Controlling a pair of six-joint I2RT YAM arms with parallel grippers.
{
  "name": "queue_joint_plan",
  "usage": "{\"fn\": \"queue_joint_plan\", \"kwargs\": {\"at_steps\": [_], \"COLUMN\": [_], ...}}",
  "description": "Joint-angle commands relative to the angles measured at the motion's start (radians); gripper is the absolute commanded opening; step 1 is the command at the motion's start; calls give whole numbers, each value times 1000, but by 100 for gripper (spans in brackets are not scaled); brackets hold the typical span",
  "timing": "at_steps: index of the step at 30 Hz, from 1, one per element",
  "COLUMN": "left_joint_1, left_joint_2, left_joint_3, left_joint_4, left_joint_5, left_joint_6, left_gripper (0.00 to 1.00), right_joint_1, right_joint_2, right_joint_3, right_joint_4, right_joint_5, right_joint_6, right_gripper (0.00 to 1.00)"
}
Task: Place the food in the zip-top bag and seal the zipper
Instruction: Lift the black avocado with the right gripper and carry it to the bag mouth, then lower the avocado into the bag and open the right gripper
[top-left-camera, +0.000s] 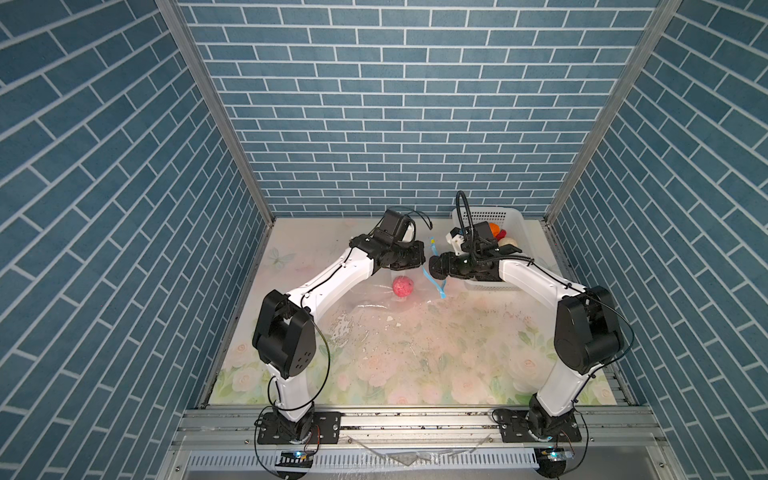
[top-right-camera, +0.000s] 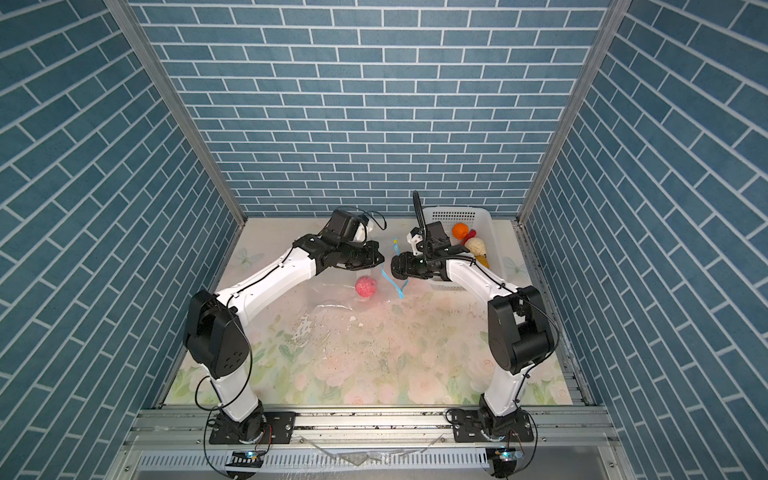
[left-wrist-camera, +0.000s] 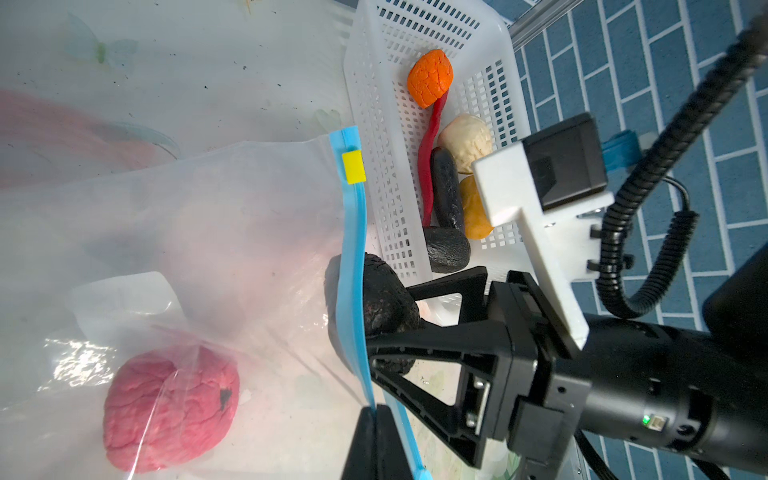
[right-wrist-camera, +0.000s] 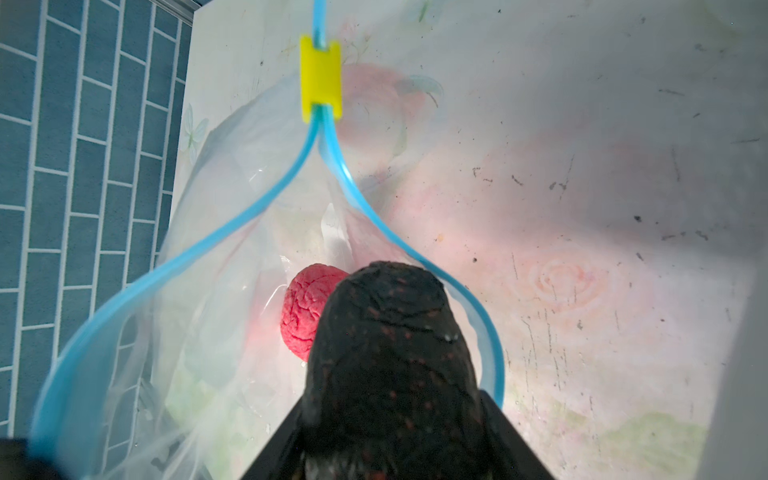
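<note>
Our left claw (left-wrist-camera: 376, 436) pinches the zipper (left-wrist-camera: 351, 257). Our right claw (left-wrist-camera: 390, 320) grips a black lump (right-wrist-camera: 390, 353) at the mouth of the bag (left-wrist-camera: 208, 232). A pink lump (left-wrist-camera: 170, 407) lies inside.

bright even light, glare on bag (left-wrist-camera: 79, 361), wrist foreground blurred.

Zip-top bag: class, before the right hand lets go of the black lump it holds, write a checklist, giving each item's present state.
1. Zip-top bag mouth open: ok, zipper strips parted.
2. Left hand shut on the zipper edge: ok.
3. Right hand gripping the black lump: ok.
4. Lump wholly past the mouth: not ok, only its tip is in.
5. Room inside: ok, only the pink lump lies there.
6. Yellow slider clear of the lump: ok, at the far end.
</note>
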Motion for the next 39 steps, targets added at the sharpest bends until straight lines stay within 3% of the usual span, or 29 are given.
{"fn": "queue_joint_plan", "kwargs": {"at_steps": [1, 27, 39], "left_joint_1": [-9, -9, -11], "left_joint_2": [-34, -28, -26], "left_joint_3": [8, 8, 7], "left_joint_4": [-11, -2, 1], "left_joint_5": [-3, -1, 3], "left_joint_6": [10, 6, 6], "left_gripper": [1, 1, 1], "right_joint_1": [6, 11, 17], "right_joint_2": [0, 22, 38], "right_joint_3": [-11, -44, -22], "right_joint_4": [-21, 15, 11], "right_joint_5": [10, -15, -12], "right_joint_6": [-23, 5, 4], "right_gripper": [44, 47, 56]}}
